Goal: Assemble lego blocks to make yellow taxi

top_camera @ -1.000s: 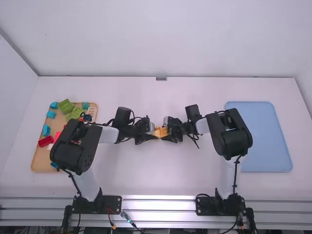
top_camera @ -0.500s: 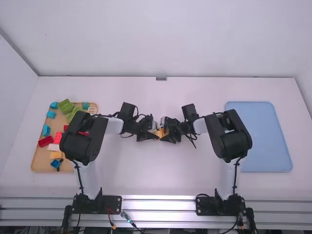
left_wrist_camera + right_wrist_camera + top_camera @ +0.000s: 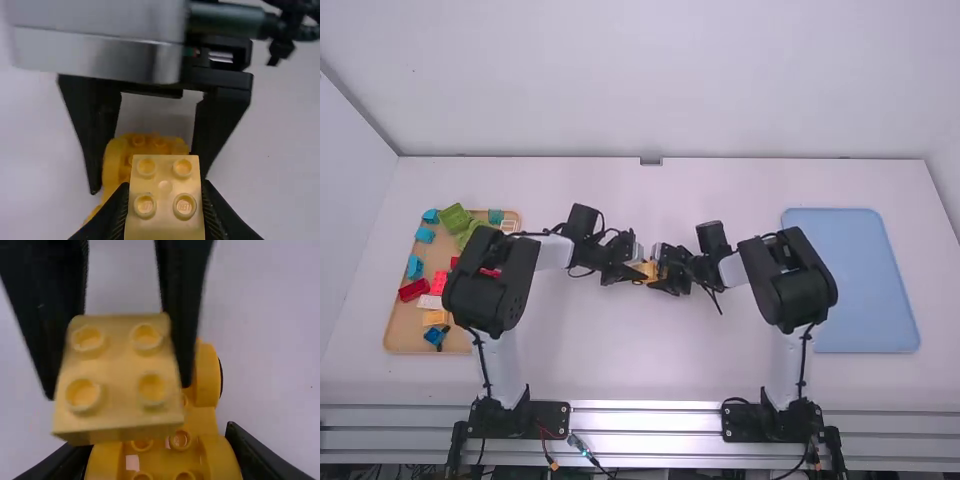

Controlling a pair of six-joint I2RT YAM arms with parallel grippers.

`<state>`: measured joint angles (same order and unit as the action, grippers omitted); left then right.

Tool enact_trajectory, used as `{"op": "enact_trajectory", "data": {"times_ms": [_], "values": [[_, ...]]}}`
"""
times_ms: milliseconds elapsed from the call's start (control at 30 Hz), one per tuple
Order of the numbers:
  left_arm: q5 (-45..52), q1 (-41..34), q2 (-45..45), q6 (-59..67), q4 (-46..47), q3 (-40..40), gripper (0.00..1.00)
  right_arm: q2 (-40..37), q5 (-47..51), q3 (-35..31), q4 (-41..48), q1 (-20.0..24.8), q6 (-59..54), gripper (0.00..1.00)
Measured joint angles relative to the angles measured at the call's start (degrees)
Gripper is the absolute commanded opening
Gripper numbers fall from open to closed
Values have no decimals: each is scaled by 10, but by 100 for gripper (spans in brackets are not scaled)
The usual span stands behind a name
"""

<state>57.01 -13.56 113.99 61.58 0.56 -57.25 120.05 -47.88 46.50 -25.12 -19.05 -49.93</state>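
Taxi chassis [image 3: 202, 416] clamped in right gripper [image 3: 157, 452], likely to steady it. Left gripper [image 3: 166, 189] pinches pale block [image 3: 165, 220] by its sides near the chassis, probably leaving underside free for stacking

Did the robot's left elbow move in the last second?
Yes: the left elbow shifted right across the wooden tray, uncovering a yellow block.

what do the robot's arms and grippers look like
Two matching arms with white links, chunky black joints and loose black cables along them. The left gripper and right gripper each have two black fingers; the right gripper's tapers toward the tips, below a pale housing.
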Motion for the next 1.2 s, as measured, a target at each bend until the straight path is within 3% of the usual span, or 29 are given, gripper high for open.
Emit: {"op": "enact_trajectory", "data": {"times_ms": [300, 533, 800, 1200], "values": [[-28, -1, 0, 44, 75, -18, 2, -5, -11, 12, 57, 5, -19, 61], [-45, -1, 0, 47, 10, 8, 2, -5, -16, 35, 118, 5, -47, 61], [-40, -1, 0, -1, -94, 49, 2, -5, -15, 36, 122, 5, -60, 61], [-37, 2, -6, -27, -77, 53, 2, -5, -15, 36, 122, 5, -62, 62]]}}
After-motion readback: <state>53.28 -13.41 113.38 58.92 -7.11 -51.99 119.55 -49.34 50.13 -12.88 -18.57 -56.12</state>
